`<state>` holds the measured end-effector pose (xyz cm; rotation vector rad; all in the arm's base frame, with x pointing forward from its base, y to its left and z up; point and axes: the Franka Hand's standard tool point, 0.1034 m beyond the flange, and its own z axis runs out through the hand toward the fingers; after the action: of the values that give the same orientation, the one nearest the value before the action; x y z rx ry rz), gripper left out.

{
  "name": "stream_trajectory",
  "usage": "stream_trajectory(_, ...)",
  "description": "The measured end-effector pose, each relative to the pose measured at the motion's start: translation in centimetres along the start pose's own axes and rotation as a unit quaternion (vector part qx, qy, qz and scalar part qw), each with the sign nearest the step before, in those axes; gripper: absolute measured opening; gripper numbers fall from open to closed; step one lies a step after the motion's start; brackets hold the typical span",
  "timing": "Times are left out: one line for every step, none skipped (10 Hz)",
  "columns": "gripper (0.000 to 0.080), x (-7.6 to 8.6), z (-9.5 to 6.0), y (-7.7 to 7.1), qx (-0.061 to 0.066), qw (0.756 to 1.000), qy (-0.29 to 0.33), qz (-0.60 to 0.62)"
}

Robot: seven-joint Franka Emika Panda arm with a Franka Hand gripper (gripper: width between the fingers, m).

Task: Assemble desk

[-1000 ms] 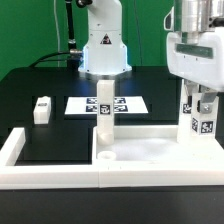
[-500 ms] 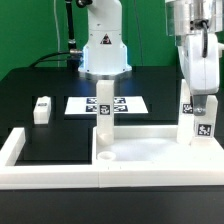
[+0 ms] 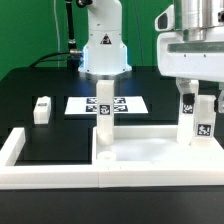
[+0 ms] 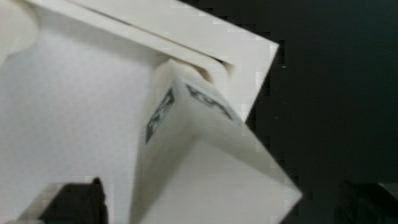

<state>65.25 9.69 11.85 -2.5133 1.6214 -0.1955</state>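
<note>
The white tabletop lies flat at the front, inside the border wall. One leg stands upright on its corner towards the exterior view's left. A second leg stands upright on its corner at the exterior view's right. My gripper straddles the top of this second leg, a finger on each side. In the wrist view the leg rises from the tabletop between my gripper's fingers, and a thin gap shows beside the dark finger. A third leg lies loose at the exterior view's left.
The low white U-shaped border wall runs along the front and up the exterior view's left side. The marker board lies flat behind the middle leg. The robot base stands at the back.
My gripper has turned about the right-hand leg: broad side on a second ago, narrow side on half a second ago, broad side on again now. The leg stays upright in place.
</note>
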Motion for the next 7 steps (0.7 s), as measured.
stream_trajectory(0.0648, 0.13, -0.01, 0.04, -0.002, 0.999, 0.003, -0.045)
stream_trajectory(0.0648, 0.15, -0.02, 0.02, -0.005, 0.995, 0.008, -0.099)
stream_trajectory(0.0648, -0.09, -0.01, -0.24, -0.009, 0.979, 0.02, -0.202)
stream_trajectory(0.0648, 0.22, 0.14, -0.15, -0.003, 0.952, 0.034, -0.303)
stream_trajectory(0.0648, 0.22, 0.14, -0.18, -0.003, 0.949, 0.036, -0.313)
stream_trajectory(0.0638, 0.24, 0.16, -0.17, -0.003, 0.954, 0.037, -0.299)
stream_trajectory(0.0638, 0.26, 0.19, -0.15, -0.002, 0.957, 0.037, -0.289)
